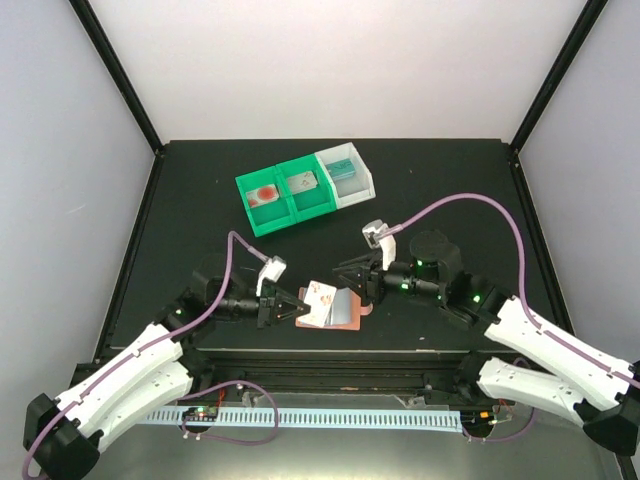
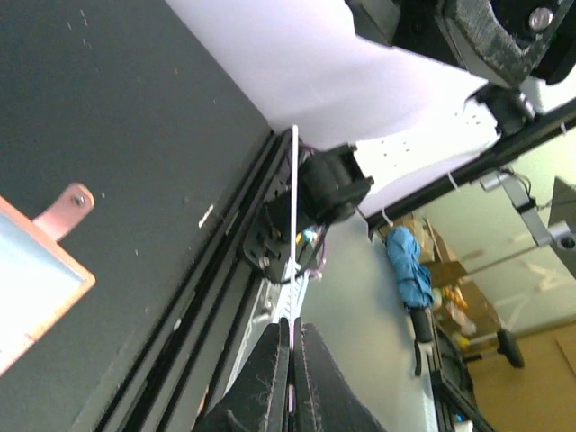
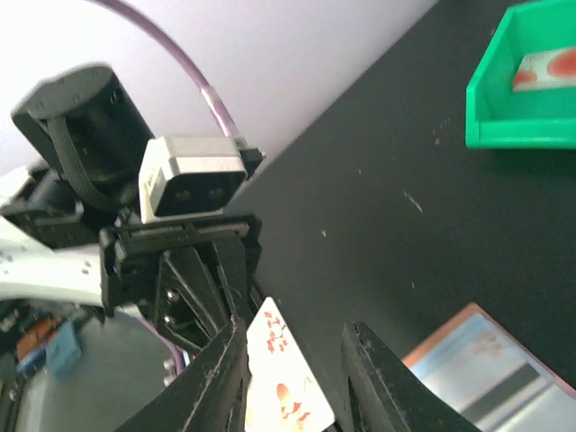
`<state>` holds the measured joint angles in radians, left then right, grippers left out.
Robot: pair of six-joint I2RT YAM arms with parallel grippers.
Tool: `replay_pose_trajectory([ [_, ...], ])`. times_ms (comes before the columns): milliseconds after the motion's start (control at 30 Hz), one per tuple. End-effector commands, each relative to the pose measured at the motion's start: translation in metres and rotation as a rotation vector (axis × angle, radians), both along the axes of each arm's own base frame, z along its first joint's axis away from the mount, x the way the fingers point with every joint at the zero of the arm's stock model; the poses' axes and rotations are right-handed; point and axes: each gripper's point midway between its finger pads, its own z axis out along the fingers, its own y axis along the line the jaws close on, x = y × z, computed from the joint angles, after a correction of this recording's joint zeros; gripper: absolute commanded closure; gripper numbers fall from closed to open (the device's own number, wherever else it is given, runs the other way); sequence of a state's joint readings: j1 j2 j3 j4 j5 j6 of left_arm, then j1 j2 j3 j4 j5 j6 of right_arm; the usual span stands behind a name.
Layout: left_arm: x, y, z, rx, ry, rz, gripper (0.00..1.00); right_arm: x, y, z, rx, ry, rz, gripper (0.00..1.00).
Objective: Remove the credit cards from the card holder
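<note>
From above, my left fingers (image 1: 288, 307) pinch a white card (image 1: 318, 298), with my right fingers (image 1: 350, 282) just opposite. The card holder (image 1: 347, 313) lies open on the counter (image 1: 200, 210) between them.

Left wrist: the tips are closed on the card's edge.

Right wrist: the fingers stand parted around the card, gripping nothing.

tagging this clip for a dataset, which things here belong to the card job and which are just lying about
job: card holder; white card with red marks, shut in left pincer; right pincer, open; cards in the trays; green trays; white tray

lying about: slotted strip at near edge
</note>
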<state>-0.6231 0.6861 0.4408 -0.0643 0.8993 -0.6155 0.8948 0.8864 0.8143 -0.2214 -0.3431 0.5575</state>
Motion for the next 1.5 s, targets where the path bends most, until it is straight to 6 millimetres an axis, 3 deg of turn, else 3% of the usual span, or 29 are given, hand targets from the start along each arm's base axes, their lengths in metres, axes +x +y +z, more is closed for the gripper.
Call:
replay_pose_trajectory([
  [0,-0.023,0.003,0.003,0.014,-0.014,-0.115,0.98,-0.017,-0.004,-0.035,-0.182,0.021,0.124,0.7],
  [267,-0.025,0.005,0.004,0.007,-0.028,-0.118,0.98,-0.031,0.01,-0.044,-0.169,0.07,0.246,0.7],
  [667,-0.026,0.005,0.003,0.005,-0.024,-0.114,0.98,-0.039,0.016,-0.052,-0.144,0.102,0.303,0.84],
  [900,-0.026,0.006,0.004,0.003,-0.03,-0.112,0.98,-0.04,0.017,-0.057,-0.155,0.114,0.311,0.8],
  [1033,-0.025,0.005,0.006,0.001,-0.029,-0.111,0.98,-0.037,0.016,-0.062,-0.181,0.117,0.299,0.72],
  [1300,-0.024,0.006,0.008,0.01,-0.025,-0.1,0.98,-0.032,0.014,-0.057,-0.175,0.086,0.268,0.99],
  [1400,-0.013,0.009,0.004,0.057,-0.018,-0.024,0.75,-0.028,0.012,-0.058,-0.177,0.079,0.243,0.99],
  [1467,-0.004,0.013,0.001,0.102,-0.018,0.047,0.51,-0.023,0.011,-0.055,-0.168,0.068,0.209,0.99],
])
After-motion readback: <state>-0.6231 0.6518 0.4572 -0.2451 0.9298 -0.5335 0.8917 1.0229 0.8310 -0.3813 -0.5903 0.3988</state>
